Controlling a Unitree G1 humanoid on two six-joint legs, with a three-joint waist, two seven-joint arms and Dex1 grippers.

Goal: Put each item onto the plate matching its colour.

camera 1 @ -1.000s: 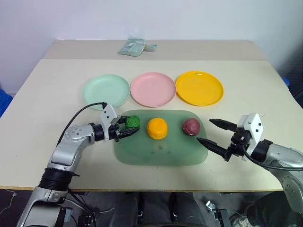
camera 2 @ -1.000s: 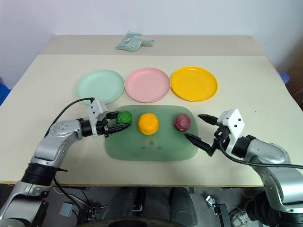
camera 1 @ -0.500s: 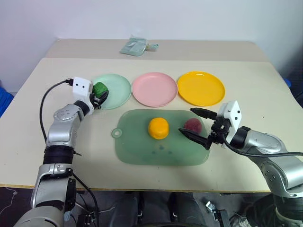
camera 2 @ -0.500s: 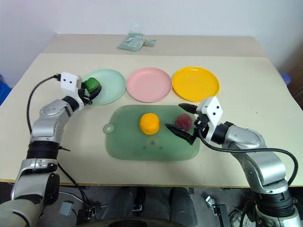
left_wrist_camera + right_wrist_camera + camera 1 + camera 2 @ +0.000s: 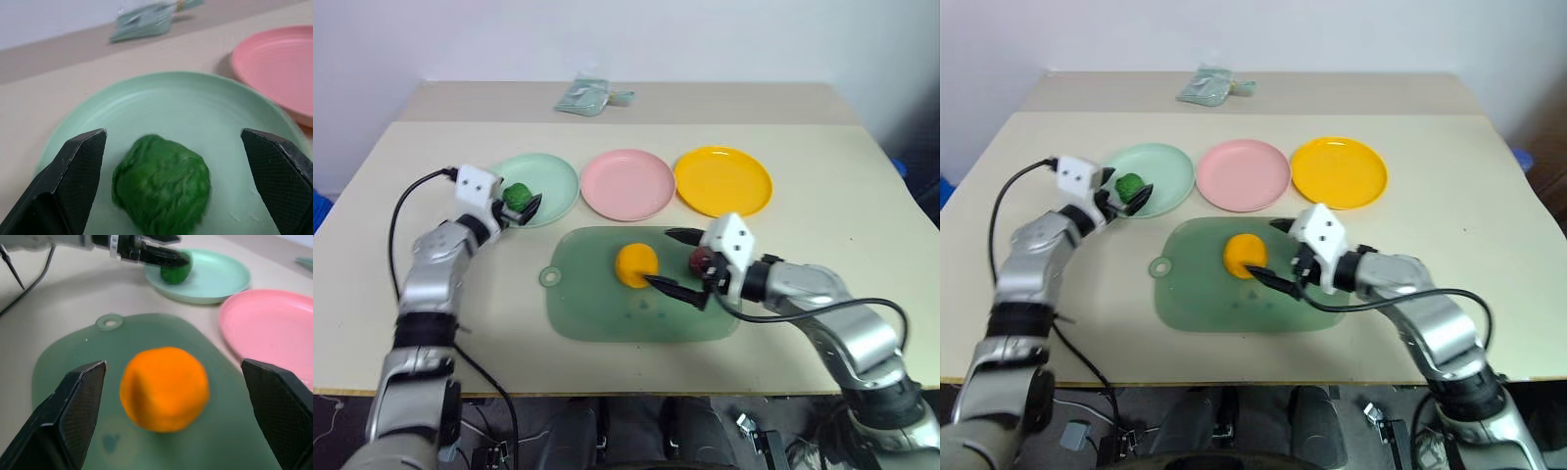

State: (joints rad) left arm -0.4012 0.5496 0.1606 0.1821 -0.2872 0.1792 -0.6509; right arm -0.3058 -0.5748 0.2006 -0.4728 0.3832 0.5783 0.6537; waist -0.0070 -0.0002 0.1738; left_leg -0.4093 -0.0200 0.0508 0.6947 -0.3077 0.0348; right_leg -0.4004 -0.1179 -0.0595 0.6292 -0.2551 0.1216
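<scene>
Sitting dead ahead between wide-open right gripper point(image 5: 171, 421) fingers: orange lump point(image 5: 165, 387); left gripper point(image 5: 171, 186) spread around green lump point(image 5: 161, 188).

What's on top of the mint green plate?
The bumpy green lump sits on the mint green plate, between the open left gripper's fingers. The patch of plate under the lump is covered.

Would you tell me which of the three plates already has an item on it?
The mint green plate: the bumpy green lump sits on it; the pink and yellow ones hold nothing.
</scene>
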